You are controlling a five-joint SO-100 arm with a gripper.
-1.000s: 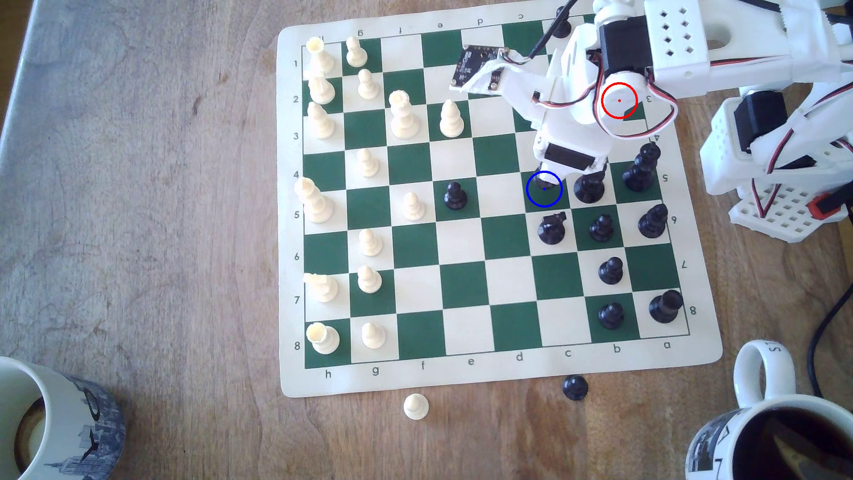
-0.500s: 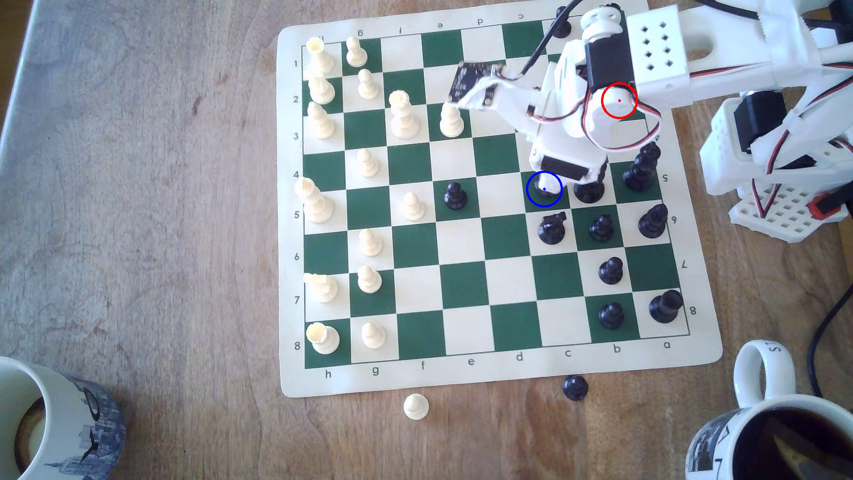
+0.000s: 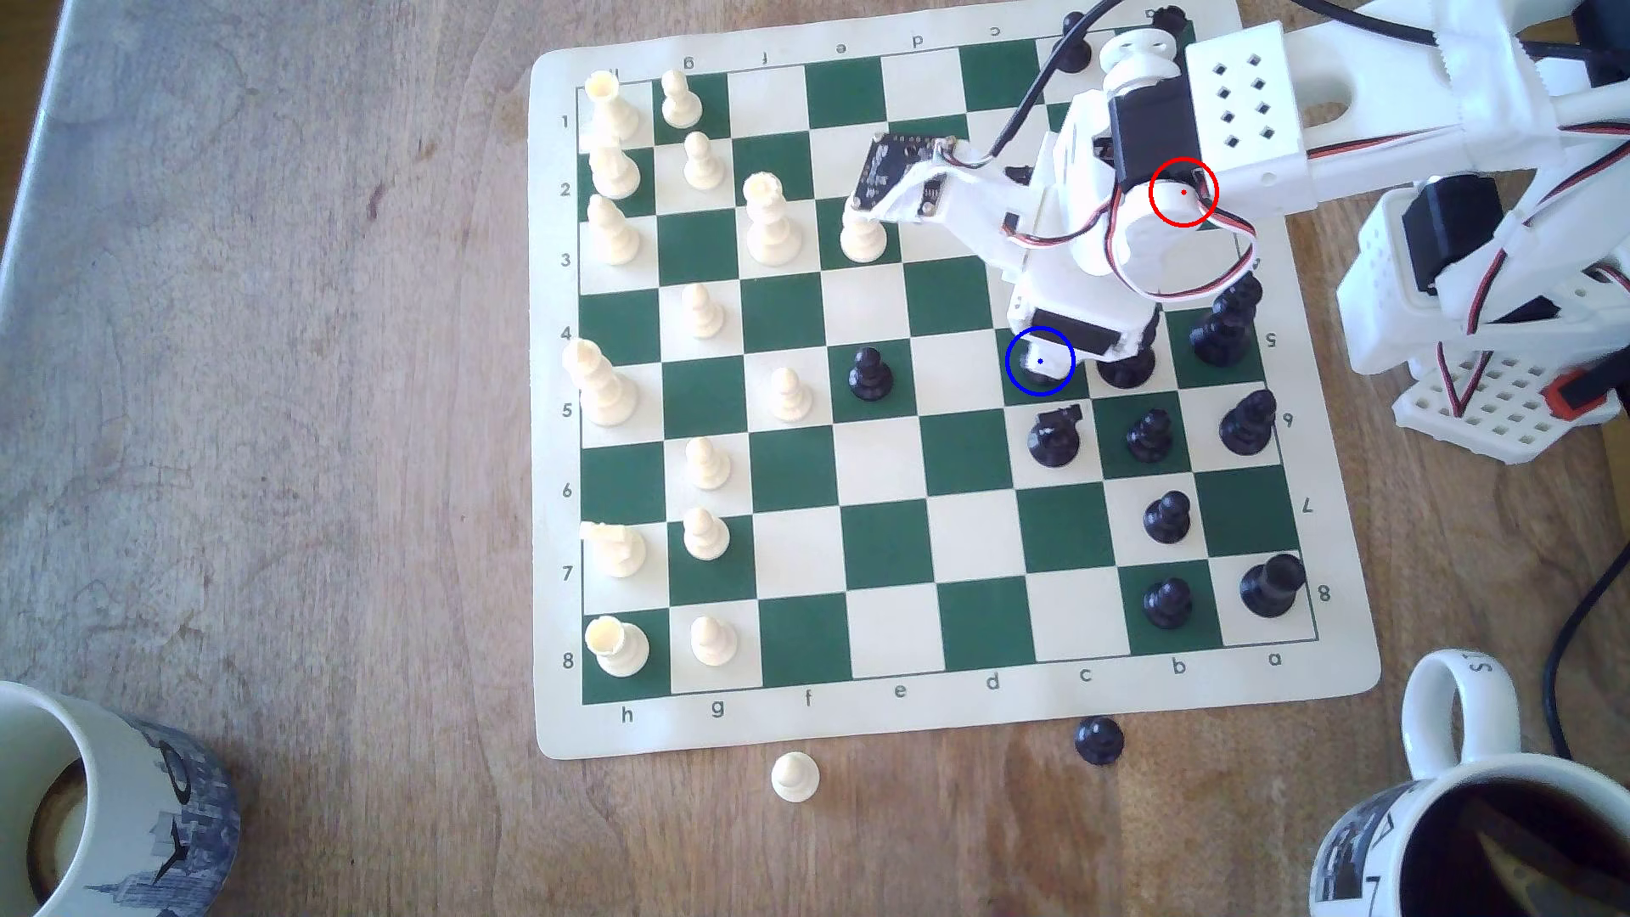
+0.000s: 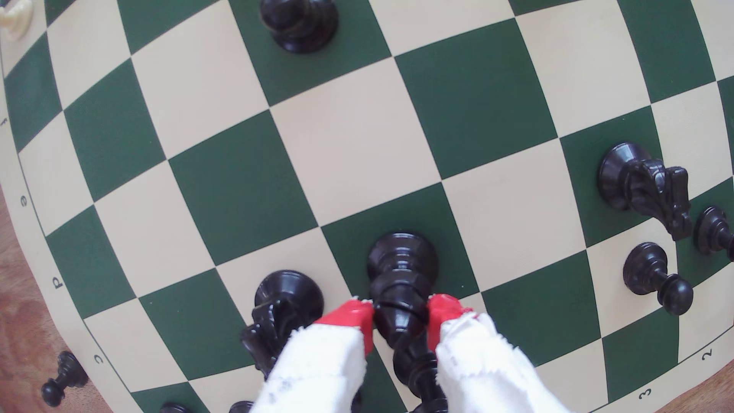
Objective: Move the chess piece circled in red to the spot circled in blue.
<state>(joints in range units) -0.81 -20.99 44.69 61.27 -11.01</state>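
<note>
The chess piece [image 4: 401,286], a black bishop-shaped piece, is seen in the lower middle of the wrist view, standing on a dark green square with its wide round base on the board. Its long axis is upright or close to it; its tapering body runs from the base toward the camera, and whether it leans slightly cannot be told. The gripper [image 4: 401,317] is closed on the piece: the two red fingertips [image 4: 349,317] are pressed against the upper body from either side, with only the width of the piece between them. A black knight [image 4: 278,313] stands just beside it on the neighbouring cream square. In the exterior view, the spot [image 3: 1054,383] is marked by a blue circle right of the frame's centre, and the gripper [image 3: 1039,361] is seen directly over it, so the piece itself is largely hidden there. Whether the base is fully in contact with the square cannot be told.
</note>
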